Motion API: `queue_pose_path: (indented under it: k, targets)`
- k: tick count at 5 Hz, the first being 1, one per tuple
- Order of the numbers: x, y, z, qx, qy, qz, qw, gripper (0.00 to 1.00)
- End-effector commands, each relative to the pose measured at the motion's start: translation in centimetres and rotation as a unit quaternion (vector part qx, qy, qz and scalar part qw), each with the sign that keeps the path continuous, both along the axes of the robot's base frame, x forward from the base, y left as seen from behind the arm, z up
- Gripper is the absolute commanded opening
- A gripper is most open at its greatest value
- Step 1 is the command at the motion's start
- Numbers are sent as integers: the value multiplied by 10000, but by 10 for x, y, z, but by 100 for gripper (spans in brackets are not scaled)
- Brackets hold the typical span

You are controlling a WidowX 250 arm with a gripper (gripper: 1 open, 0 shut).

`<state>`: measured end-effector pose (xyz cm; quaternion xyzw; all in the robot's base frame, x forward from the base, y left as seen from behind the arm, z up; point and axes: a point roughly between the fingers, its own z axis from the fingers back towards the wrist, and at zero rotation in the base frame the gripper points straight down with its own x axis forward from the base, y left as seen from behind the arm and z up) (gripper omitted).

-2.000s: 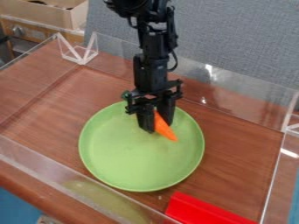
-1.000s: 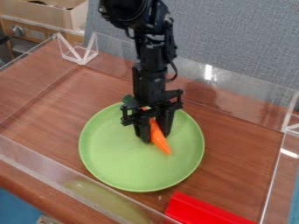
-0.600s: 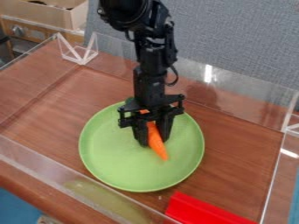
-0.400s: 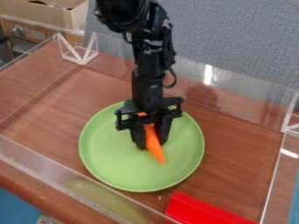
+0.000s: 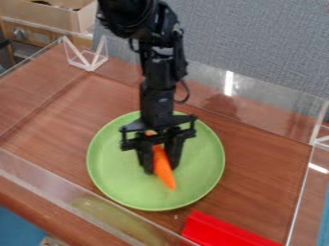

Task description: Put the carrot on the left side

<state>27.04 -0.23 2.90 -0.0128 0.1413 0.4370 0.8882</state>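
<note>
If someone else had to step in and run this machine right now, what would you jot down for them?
Gripper: pointing down over the green plate, jaws closed on the carrot's upper end.
Carrot: held, orange tip hanging toward the plate's middle; whether it touches the plate is unclear.
Red block: on the table at the front right, untouched.
Done: carrot gripped.
Left: carry it to the left side and release it.

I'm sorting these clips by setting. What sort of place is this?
Probably a lab or workshop bench: a wooden table fenced by clear walls, one robot arm working a toy carrot over a green plate, and cardboard boxes behind.
</note>
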Motion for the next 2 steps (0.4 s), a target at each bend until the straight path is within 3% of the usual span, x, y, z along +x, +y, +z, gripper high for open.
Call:
queue_pose_path:
  k: [1, 2]
  targets:
    - [15, 29, 29, -199, -413, -194, 9988, 0]
    - [16, 69, 40, -389, -511, -157, 9978, 0]
